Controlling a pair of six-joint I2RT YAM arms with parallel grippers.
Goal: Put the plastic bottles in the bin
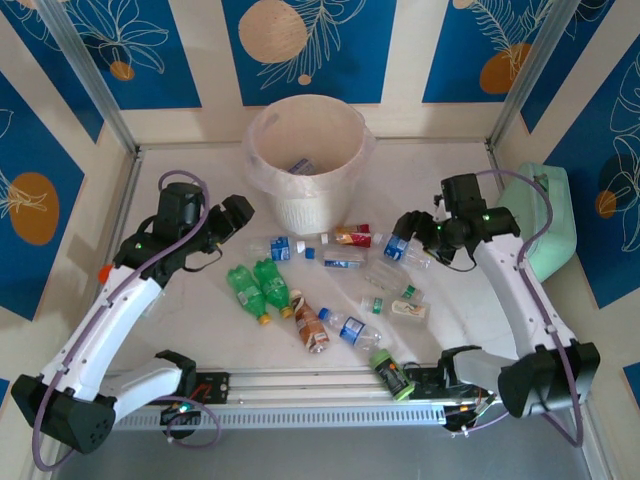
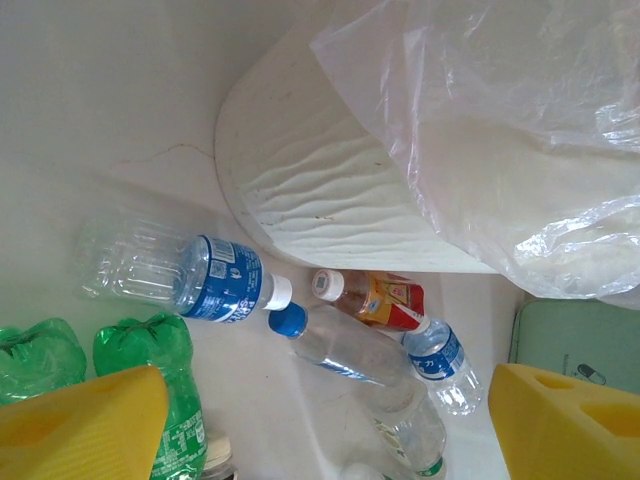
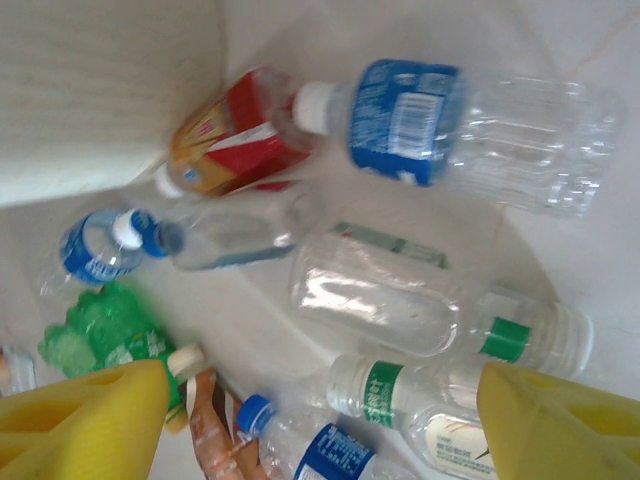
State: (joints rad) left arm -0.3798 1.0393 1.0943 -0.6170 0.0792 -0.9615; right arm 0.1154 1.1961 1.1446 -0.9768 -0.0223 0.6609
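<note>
Left gripper [image 2: 325, 385] and right gripper [image 3: 320, 375] both hang fingers apart and empty over bottles [image 1: 262, 288] strewn mid-table [image 1: 200, 310] before the far-edge bin [image 1: 300, 212], so we'd say next is lowering onto one.

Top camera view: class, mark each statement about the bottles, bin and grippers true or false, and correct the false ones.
1. The bin stands upright at the far side of the table. True.
2. Every bottle is already inside the bin. False: most bottles lie on the table in front of it.
3. Two green bottles lie side by side. True.
4. The left gripper grips a bottle. False: it is open and empty.
</note>
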